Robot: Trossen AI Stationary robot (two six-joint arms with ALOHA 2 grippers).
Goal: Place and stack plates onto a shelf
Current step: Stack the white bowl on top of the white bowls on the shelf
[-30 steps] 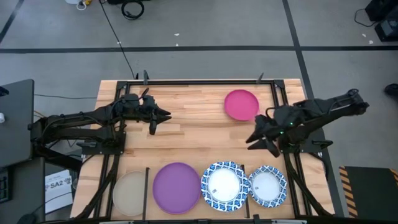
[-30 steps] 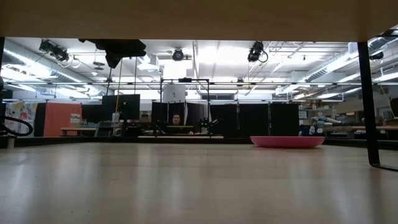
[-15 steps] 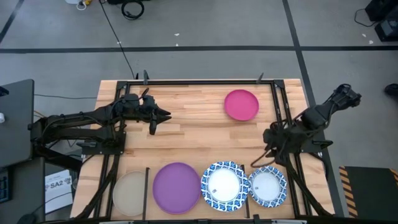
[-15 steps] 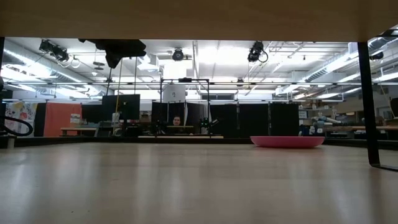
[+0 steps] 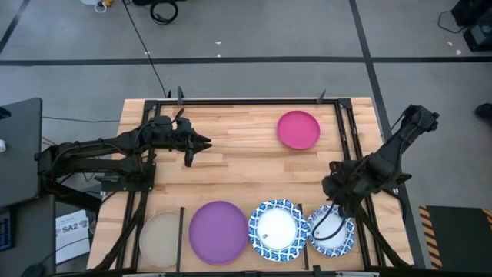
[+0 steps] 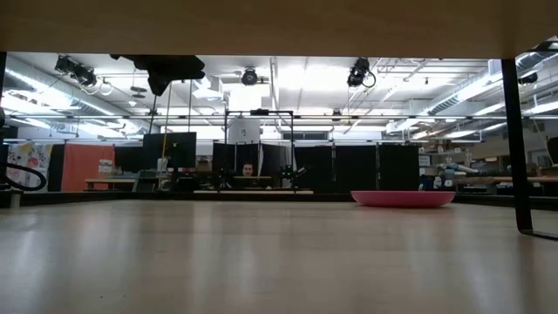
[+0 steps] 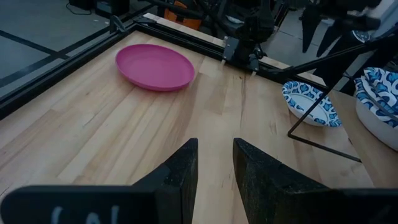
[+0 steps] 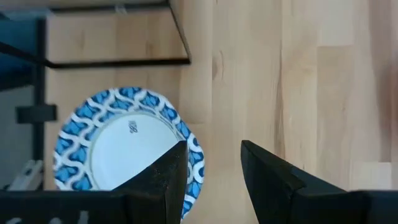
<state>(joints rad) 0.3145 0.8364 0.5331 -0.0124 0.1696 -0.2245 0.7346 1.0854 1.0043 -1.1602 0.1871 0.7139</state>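
R gripper [image 8: 213, 177], fingers apart & empty, hangs over small blue-rim plate [image 8: 121, 143]: stiff, prob fragile—pinch rim.

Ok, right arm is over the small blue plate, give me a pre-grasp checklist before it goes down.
1. Right gripper above the small blue plate: ok.
2. Its fingers open and holding nothing: ok.
3. Fingers lined up on the plate's rim: cannot tell.
4. Small blue plate lies flat, nothing on it: ok.
5. Left gripper far off at mid-table: ok.
6. Magenta plate clear of the right arm: ok.
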